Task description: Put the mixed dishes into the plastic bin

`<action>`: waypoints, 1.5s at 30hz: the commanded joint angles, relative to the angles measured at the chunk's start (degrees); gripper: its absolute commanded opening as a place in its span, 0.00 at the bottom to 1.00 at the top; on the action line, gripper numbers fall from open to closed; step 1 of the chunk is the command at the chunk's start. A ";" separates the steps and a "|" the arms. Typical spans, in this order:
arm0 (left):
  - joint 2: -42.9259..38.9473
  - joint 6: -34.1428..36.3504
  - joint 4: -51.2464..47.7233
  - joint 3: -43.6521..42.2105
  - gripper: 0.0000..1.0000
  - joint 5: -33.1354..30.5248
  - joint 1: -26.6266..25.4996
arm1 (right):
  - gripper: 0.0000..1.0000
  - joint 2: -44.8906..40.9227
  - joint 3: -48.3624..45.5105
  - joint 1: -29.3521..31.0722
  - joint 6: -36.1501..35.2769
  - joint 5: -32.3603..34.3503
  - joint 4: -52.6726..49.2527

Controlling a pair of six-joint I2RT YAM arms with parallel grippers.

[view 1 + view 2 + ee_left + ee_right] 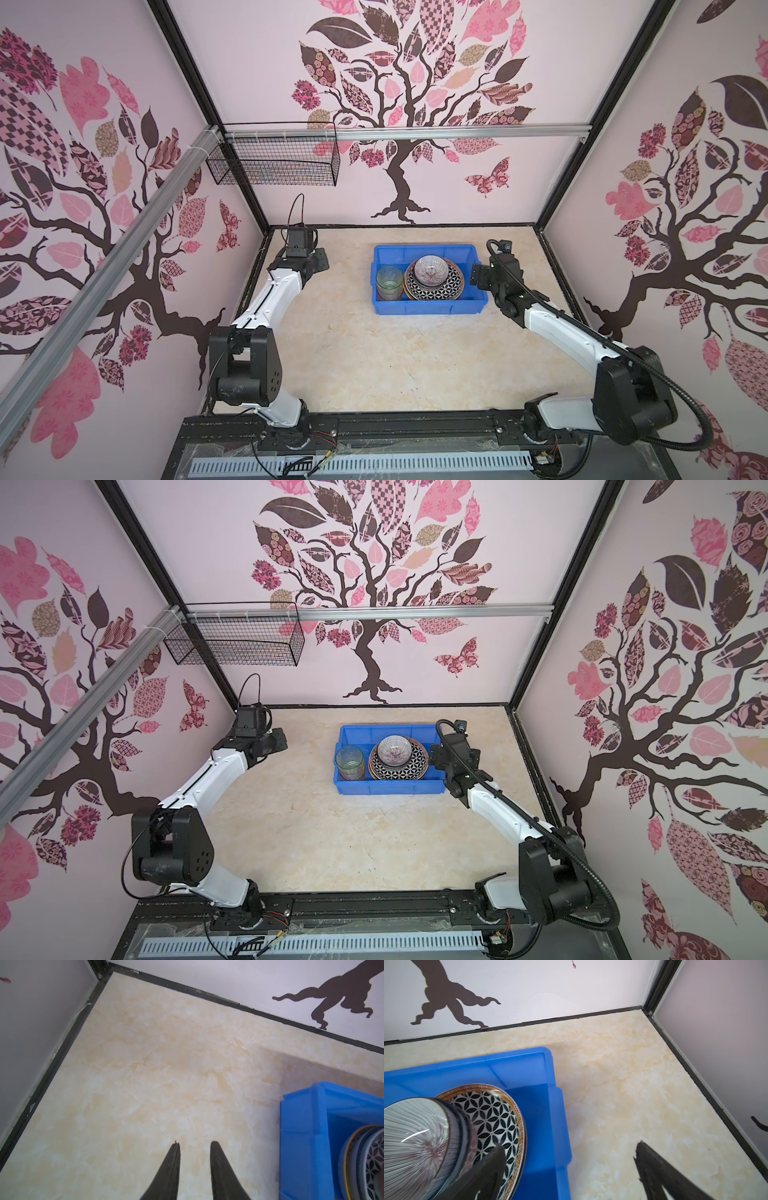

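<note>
Pink tree-decal walls (257,62) around marble-look counter (374,365). Blue plastic bin (428,308) near counter's far edge, right of middle. Inside: green tumbler (389,279) upright at bin's left end; geometric-patterned plate (436,293) beside it, striped bowl (430,268) on top. Left hand (195,1143) narrowly parted, empty, over bare counter near far-left corner. Right hand (570,1145) spread wide, empty, straddling bin's right wall.

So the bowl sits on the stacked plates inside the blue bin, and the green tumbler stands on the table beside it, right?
Not quite: the green tumbler stands inside the blue bin, left of the plates, not on the table, as both top views show. The bowl does sit on the stacked plates in the bin.
</note>
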 commanded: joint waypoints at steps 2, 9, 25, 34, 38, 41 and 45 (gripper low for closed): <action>-0.16 5.62 12.30 -6.08 0.31 -0.17 0.04 | 1.00 2.40 -2.95 -4.94 -0.93 -1.48 10.57; 1.33 8.35 19.71 -11.66 0.31 -2.62 0.08 | 1.00 4.06 -8.72 -11.02 -2.92 -3.27 20.70; -4.43 13.28 38.64 -28.09 0.31 -10.87 0.13 | 1.00 7.19 -22.53 -15.67 -3.38 -6.44 42.96; -4.68 13.14 56.08 -39.80 0.31 -9.75 0.30 | 1.00 8.12 -25.49 -15.74 -4.80 -10.73 48.99; -3.85 13.56 57.51 -40.29 0.31 -8.83 0.30 | 1.00 7.49 -28.60 -15.76 -6.16 -13.53 54.28; -2.87 13.20 64.79 -43.55 0.31 -9.38 0.46 | 1.00 8.44 -30.57 -15.69 -7.32 -16.38 58.90; -2.57 12.78 70.47 -47.13 0.31 -6.17 1.49 | 1.00 9.99 -31.78 -15.72 -7.86 -18.09 62.13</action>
